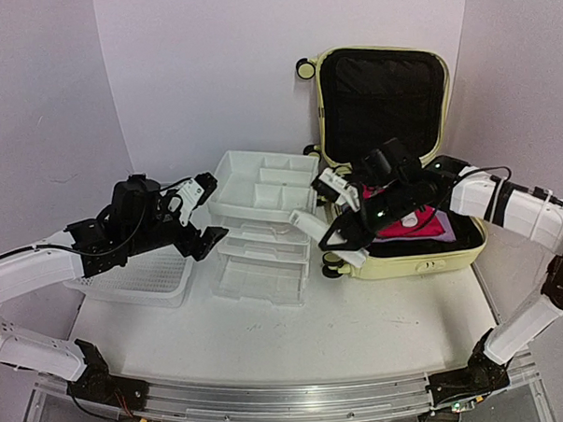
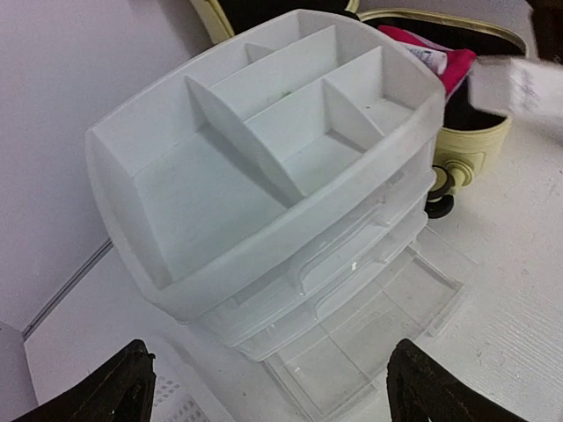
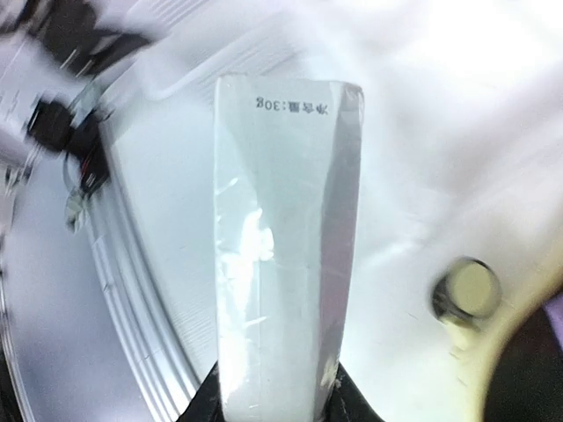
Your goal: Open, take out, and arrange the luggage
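1. A white table stands against pale lilac walls, with both arms reaching in from the near edge.
2. The luggage sits at the back right of the table. It lies open, its black-lined lid propped upright against the wall, with something pink in the lower half.
3. Just to its left is a white drawer unit with a divided top tray and its bottom drawer pulled out.
4. A white mesh basket rests at the far left.
5. The right gripper hangs between the luggage and the drawer unit, its fingers clamped on a slim white box with a printed end.
6. The left gripper hovers beside the drawer unit above the basket's edge, jaws spread wide and holding nothing.
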`<state>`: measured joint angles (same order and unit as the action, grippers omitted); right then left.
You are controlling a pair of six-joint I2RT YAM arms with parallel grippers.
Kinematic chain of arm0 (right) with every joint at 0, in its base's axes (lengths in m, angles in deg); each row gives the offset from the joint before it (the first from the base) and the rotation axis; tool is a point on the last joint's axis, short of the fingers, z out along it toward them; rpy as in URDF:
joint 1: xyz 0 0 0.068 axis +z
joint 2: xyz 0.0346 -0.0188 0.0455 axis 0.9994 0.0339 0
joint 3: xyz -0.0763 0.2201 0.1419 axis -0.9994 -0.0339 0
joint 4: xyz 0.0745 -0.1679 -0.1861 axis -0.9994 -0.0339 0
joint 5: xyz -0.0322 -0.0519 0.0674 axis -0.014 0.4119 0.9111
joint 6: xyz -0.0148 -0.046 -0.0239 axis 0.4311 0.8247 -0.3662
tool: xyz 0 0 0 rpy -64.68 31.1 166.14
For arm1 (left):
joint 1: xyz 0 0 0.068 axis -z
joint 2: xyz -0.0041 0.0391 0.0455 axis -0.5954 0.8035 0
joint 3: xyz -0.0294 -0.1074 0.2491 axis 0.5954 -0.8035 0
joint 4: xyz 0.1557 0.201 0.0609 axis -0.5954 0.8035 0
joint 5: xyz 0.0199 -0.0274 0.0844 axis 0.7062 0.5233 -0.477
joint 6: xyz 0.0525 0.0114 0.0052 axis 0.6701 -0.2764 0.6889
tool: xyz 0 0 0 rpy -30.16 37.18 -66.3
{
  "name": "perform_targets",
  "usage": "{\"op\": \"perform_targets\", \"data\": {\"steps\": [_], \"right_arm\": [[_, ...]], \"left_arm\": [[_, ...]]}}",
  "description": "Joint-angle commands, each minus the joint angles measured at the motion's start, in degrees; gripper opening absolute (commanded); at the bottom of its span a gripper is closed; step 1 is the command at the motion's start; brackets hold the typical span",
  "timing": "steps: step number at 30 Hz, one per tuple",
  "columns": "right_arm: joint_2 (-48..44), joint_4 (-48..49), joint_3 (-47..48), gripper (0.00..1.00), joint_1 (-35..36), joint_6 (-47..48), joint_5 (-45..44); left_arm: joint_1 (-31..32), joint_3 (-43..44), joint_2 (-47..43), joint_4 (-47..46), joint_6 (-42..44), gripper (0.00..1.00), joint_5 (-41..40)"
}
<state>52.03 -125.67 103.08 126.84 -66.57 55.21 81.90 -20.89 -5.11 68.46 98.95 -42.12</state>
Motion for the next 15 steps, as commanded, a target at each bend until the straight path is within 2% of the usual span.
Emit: {"op": "perform_targets", "data": {"steps": [1, 8, 15], "right_arm": [[6.73, 4.83, 4.48, 0.27, 9.2, 6.15, -1.31], [23.06, -0.36, 21.22, 0.26, 16.37, 17.35, -13.34], [34.13, -1.1, 30.13, 0.26, 18.16, 27.0, -21.74]], "left_arm": [[-1.11, 0.58, -2.75, -3.51, -4.53, 0.92, -6.73], [-1.5, -3.34, -10.85, -3.39, -6.82, 0.93, -10.7], [-1.6, -7.15, -17.96, -3.31, -7.95, 0.94, -13.56]]}}
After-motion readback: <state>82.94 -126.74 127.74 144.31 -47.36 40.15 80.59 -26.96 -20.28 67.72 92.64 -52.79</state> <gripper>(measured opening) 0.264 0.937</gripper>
